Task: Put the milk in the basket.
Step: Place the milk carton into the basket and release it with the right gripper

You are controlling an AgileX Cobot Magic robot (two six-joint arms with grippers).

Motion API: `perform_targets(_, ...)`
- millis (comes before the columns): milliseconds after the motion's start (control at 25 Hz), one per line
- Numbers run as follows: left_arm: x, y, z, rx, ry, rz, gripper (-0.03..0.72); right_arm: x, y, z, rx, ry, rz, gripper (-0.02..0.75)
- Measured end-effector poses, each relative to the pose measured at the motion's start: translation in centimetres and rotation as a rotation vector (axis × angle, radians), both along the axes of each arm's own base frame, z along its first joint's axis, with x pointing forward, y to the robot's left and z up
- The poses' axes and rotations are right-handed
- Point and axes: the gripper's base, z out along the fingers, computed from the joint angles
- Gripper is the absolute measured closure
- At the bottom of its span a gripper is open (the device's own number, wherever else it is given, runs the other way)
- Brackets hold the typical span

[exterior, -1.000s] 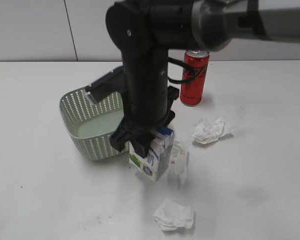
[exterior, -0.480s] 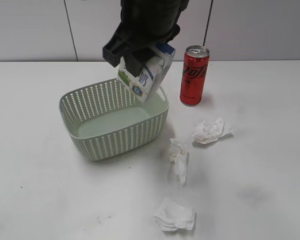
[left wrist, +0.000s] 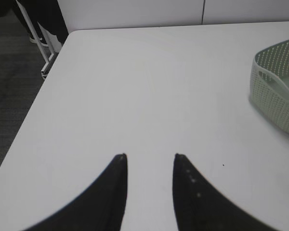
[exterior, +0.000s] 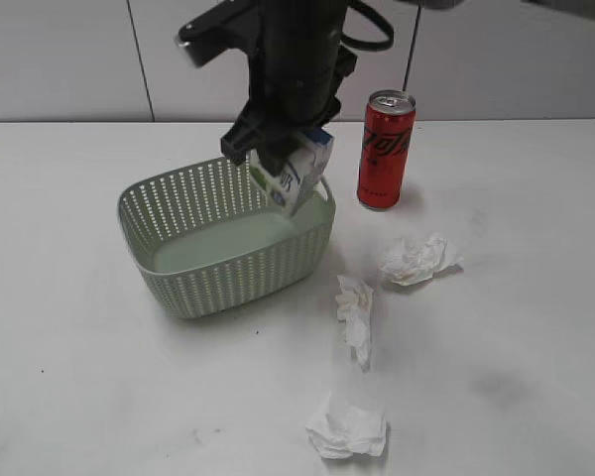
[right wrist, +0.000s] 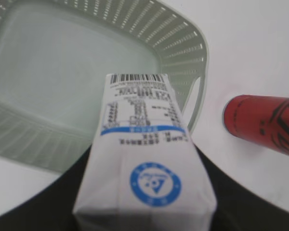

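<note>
1. Milk, one small white box carton (exterior: 296, 177) with a blue top and blue lettering, hung tilted in the air over the far right corner of the basket, its lower end just inside the rim line in the exterior view.
2. One right gripper (exterior: 278, 159) held that carton, its black fingers (right wrist: 48, 202) clamped on both sides of the box; the wrist view looked down the carton (right wrist: 144, 159) at its barcode and a round blue mark.
3. One pale sage-green plastic basket (exterior: 178, 288) with perforated sides and rounded corners stood on the white tabletop (exterior: 99, 397), with nothing lying on its floor.
4. One tall red soda can (exterior: 385, 151) stood upright just beside the basket's right end, apart from it.
5. Three crumpled white paper wads lay on the tabletop: one (exterior: 418, 260) below the can, one (exterior: 356, 317) near the basket's front right corner, one (exterior: 346, 428) nearest the camera.
6. One left gripper (left wrist: 149, 166) hovered over bare tabletop well apart from the basket (left wrist: 279, 86), its two dark fingers (left wrist: 113, 187) parted with nothing between them.
</note>
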Motion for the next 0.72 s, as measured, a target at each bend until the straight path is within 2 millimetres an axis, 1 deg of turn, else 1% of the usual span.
perform_targets(160,0.0,0.0,0.0,0.0,0.0,0.0,0.448,1.2,1.0,-3.1,0.029,0.053,0.008,0.397)
perform_targets(280,0.0,0.0,0.0,0.0,0.0,0.0,0.448,1.7,1.7,-5.5,0.034,0.089,0.008,0.397)
perform_targets(400,0.0,0.0,0.0,0.0,0.0,0.0,0.448,1.9,2.1,-7.8,0.013,0.123,0.007,0.397)
perform_targets(440,0.0,0.0,0.0,0.0,0.0,0.0,0.448,2.0,2.1,-8.4,0.005,0.132,0.007,0.397)
perform_targets(520,0.0,0.0,0.0,0.0,0.0,0.0,0.448,2.1,2.2,-8.5,0.014,0.127,0.006,0.396)
perform_targets(560,0.0,0.0,0.0,0.0,0.0,0.0,0.448,2.2,2.2,-8.5,0.02,0.131,0.004,0.379)
perform_targets(640,0.0,0.0,0.0,0.0,0.0,0.0,0.448,2.2,2.3,-8.7,0.034,0.134,0.001,0.314)
perform_targets(720,0.0,0.0,0.0,0.0,0.0,0.0,0.448,2.2,2.4,-8.8,0.046,0.143,-0.002,0.212)
